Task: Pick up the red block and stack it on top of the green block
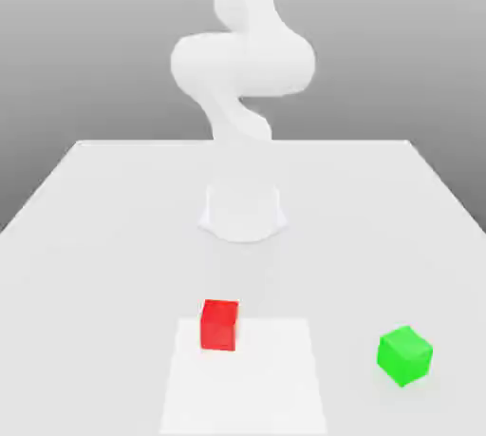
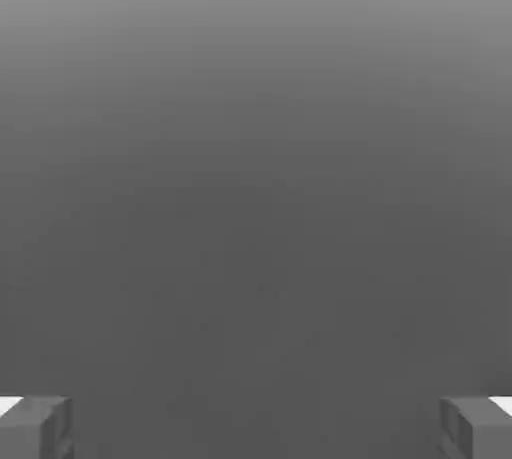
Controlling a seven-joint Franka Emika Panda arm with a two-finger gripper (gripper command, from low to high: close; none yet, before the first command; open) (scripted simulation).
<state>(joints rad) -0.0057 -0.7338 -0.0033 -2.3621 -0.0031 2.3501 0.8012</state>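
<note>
A plain white desk [image 1: 104, 235] is filling the lower part of the exterior view, its far edge running straight across. A slightly brighter white square patch [image 1: 275, 396] is lying on its near side. Behind, a grey backdrop is fading from darker to lighter under soft, even light.
</note>
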